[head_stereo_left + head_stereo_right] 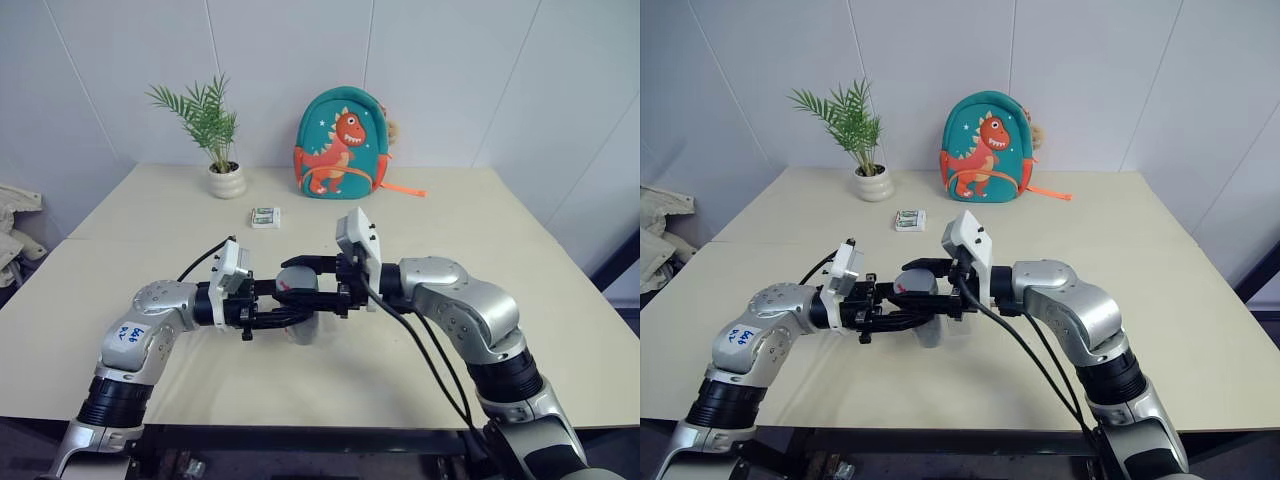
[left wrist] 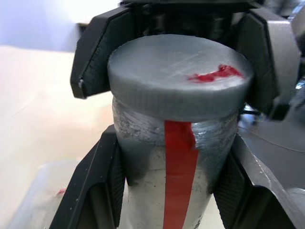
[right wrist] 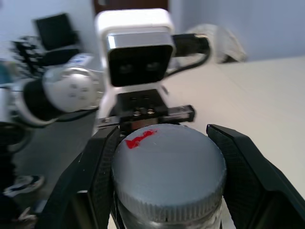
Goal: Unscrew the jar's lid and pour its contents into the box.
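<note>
White wall panels stand behind the beige table [image 1: 520,250]. Above its near part, well in front of the dinosaur backpack [image 1: 341,142], the left gripper [image 2: 167,191] is closed on the body of the jar [image 2: 171,162], a scratched metal cylinder with a red stripe, its long axis upright. The right gripper [image 3: 167,171] is clamped on the lid [image 3: 167,162], a grey round cap with a ribbed edge, facing up.

You can see a small white sticker [image 1: 130,334] with blue handwriting on the left arm [image 1: 150,330], but the writing is too small to read. The small white-and-green packet [image 1: 265,217] on the table [image 1: 500,240] has print, also not readable. No other text can be read.
</note>
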{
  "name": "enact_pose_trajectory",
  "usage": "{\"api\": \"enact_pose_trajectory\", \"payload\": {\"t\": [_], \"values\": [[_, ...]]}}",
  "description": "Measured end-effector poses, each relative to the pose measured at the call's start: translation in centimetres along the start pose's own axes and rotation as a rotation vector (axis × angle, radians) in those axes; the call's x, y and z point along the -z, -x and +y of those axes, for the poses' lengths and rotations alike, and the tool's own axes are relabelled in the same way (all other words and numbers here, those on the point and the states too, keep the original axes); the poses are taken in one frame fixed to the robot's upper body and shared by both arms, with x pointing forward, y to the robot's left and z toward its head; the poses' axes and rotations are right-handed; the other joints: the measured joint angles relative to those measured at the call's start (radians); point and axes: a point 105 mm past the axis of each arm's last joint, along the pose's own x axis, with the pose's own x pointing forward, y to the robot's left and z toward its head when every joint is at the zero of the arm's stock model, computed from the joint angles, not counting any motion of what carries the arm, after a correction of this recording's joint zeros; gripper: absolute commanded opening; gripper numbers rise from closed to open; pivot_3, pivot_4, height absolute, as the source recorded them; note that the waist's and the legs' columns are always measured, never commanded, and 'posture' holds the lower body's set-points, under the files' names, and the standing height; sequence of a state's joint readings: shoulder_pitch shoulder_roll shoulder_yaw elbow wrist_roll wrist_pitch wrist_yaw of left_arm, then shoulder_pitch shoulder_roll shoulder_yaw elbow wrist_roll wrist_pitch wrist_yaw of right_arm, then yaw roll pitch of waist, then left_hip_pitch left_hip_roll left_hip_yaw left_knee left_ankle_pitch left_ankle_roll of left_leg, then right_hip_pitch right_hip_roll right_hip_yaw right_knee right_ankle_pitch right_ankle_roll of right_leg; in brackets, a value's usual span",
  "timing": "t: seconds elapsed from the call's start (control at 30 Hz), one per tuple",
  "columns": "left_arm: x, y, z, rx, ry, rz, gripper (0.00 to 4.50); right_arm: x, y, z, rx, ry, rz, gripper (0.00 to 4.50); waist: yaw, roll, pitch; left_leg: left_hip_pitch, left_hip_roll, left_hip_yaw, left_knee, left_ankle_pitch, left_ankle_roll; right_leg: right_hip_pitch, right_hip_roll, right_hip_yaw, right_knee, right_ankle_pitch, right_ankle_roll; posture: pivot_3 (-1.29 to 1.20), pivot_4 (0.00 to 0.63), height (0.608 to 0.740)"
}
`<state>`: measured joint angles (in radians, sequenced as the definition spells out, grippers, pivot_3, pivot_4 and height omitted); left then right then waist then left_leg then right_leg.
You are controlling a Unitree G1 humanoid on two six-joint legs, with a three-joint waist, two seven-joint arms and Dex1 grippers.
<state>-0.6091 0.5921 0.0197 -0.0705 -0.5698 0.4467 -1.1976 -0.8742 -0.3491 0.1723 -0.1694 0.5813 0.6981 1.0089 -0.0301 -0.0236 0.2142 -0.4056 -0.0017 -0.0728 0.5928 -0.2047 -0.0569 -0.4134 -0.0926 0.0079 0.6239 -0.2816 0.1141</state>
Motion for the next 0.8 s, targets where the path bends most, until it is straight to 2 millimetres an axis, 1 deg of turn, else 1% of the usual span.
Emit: {"api": "enact_pose_trajectory", "payload": {"t": [0.23, 0.33, 0.47, 0.8], "values": [[-0.5, -0.8, -1.3, 0.082, 0.006, -0.003, 2.06, -0.5, 0.9, 0.3, -0.235, 0.017, 0.015, 2.61, -0.001, 0.0, 0.0, 0.0, 0.0, 0.0, 0.0, 0.0, 0.0, 0.0, 0.0, 0.0, 0.0, 0.0, 0.0, 0.0, 0.15, 0.74], [-0.2, -0.8, -1.9, 0.094, 0.023, 0.02, 2.06, -0.1, 0.9, 0.3, -0.319, 0.001, 0.045, 2.61, -0.002, 0.0, 0.0, 0.0, 0.0, 0.0, 0.0, 0.0, 0.0, 0.0, 0.0, 0.0, 0.0, 0.0, 0.0, 0.0, 0.15, 0.74], [0.3, -0.7, -2.0, 0.085, 0.048, 0.03, 2.06, 0.4, 0.9, 0.1, -0.352, 0.005, 0.058, 2.61, 0.001, 0.0, 0.0, 0.0, 0.0, 0.0, 0.0, 0.0, 0.0, 0.0, 0.0, 0.0, 0.0, 0.0, 0.0, 0.0, 0.15, 0.74], [0.6, -0.9, -2.2, 0.08, 0.064, 0.035, 2.06, 0.7, 1.4, 0.2, -0.343, 0.01, 0.058, 2.61, 0.001, 0.0, 0.0, 0.0, 0.0, 0.0, 0.001, 0.0, -0.001, 0.0, 0.0, 0.0, 0.0, 0.0, 0.0, 0.0, 0.15, 0.74]]}}
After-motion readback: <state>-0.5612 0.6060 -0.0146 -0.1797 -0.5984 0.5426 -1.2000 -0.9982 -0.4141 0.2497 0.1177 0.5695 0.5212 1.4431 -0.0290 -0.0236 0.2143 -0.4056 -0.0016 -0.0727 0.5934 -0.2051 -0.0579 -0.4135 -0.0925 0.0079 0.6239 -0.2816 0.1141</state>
